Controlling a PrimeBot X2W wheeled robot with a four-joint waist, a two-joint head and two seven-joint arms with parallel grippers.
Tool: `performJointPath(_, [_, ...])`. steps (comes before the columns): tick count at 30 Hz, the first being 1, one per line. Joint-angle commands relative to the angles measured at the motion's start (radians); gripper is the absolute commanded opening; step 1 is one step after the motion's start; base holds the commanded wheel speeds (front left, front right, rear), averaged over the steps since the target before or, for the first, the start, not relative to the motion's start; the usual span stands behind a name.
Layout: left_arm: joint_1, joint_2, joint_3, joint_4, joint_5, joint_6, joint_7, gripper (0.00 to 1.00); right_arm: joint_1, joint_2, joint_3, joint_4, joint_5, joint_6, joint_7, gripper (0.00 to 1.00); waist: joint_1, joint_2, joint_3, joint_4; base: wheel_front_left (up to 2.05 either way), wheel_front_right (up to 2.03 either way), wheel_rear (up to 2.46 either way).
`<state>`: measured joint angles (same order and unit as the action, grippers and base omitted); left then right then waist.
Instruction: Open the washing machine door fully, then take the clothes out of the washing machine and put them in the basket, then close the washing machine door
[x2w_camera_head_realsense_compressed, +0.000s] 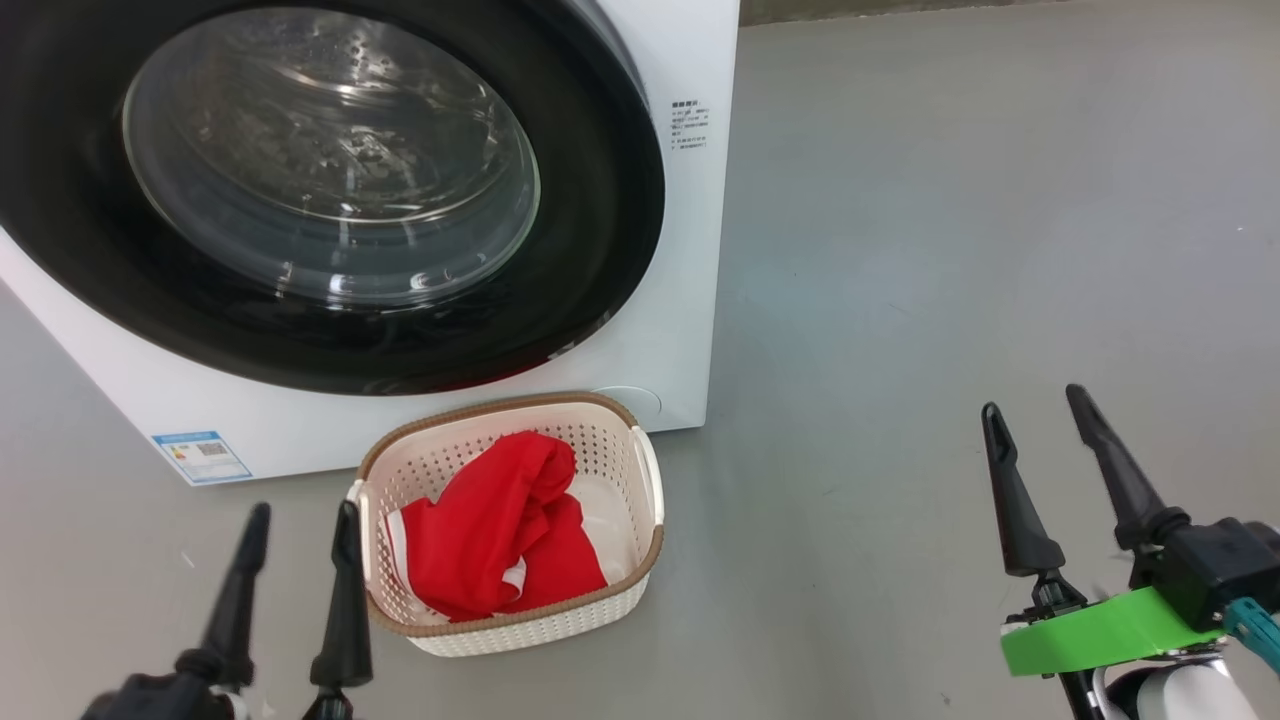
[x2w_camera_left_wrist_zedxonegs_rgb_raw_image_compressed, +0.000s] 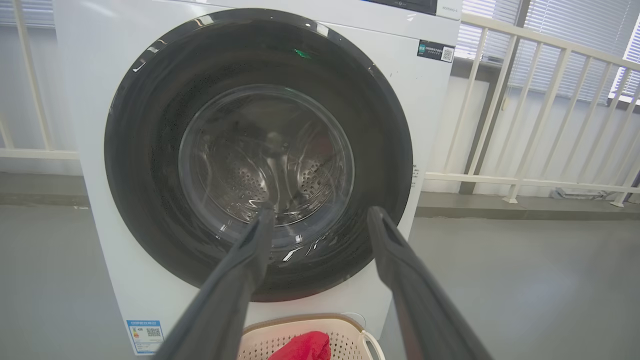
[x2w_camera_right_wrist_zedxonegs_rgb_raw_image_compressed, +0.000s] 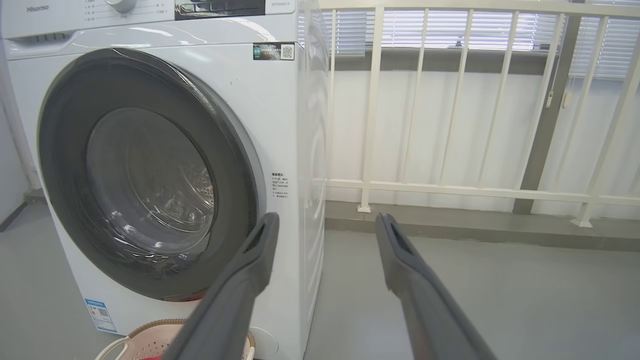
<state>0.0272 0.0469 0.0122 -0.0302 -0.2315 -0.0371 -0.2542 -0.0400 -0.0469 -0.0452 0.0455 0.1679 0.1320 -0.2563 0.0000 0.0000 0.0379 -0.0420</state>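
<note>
Both spread wide and empty — left gripper (x2w_camera_head_realsense_compressed: 304, 510), right gripper (x2w_camera_head_realsense_compressed: 1033, 400) — clothes (x2w_camera_head_realsense_compressed: 500, 530) in basket (x2w_camera_head_realsense_compressed: 530, 628).

Washing machine door (x2w_camera_head_realsense_compressed: 610, 200): smooth, glossy black ring around a clear glass window (x2w_camera_head_realsense_compressed: 330, 160) that carries reflections.
Washing machine (x2w_camera_head_realsense_compressed: 690, 310) casing: smooth white, slight sheen.
Drum (x2w_camera_left_wrist_zedxonegs_rgb_raw_image_compressed: 240, 185): bright perforated metal.
Basket (x2w_camera_head_realsense_compressed: 560, 625): matt cream perforated plastic with a brown woven-look rim.
Clothes (x2w_camera_head_realsense_compressed: 500, 530): soft red cloth, creased.
Floor (x2w_camera_head_realsense_compressed: 950, 250): smooth matt grey.
</note>
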Motion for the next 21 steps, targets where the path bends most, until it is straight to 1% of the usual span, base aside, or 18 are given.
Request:
performJointPath(1, [0.0,0.0,0.0,-0.001,0.0,0.0,0.0,0.0,0.0,0.0,0.0,0.0,0.0,0.0,0.0,0.0,0.0,0.0,0.0,0.0,0.0,0.0,0.0])
performJointPath(6, [0.015,-0.007,-0.012,0.06,-0.002,0.001,0.008,0.0,0.018,0.015,0.0,0.063,0.002,0.0,0.001,0.0,0.0,0.0,0.0,0.0,0.0,0.0,0.0])
performJointPath(8, [0.013,-0.007,-0.011,0.062,-0.025,-0.001,0.013,0.0,0.018,0.014,0.001,0.062,0.026,0.0,0.005,0.0,0.0001,0.0,0.0,0.0,0.0,0.0,0.0])
performJointPath(13, [0.008,-0.005,-0.007,0.07,-0.081,-0.004,0.027,0.0,0.016,0.009,0.003,0.066,0.088,0.0,0.016,0.0,0.0023,0.0,-0.004,0.002,0.0,0.0,0.0])
performJointPath(16, [0.005,-0.005,-0.006,0.076,-0.115,-0.007,0.035,0.0,0.014,0.007,0.004,0.071,0.125,0.0,0.023,0.0,0.0005,0.0,-0.004,0.003,0.0,0.0,0.0])
performJointPath(21, [-0.003,-0.003,-0.002,0.086,-0.171,-0.01,0.048,0.0,0.009,0.003,0.005,0.077,0.187,0.0,0.035,0.0,0.0001,0.0,-0.004,0.005,0.0,0.0,0.0])
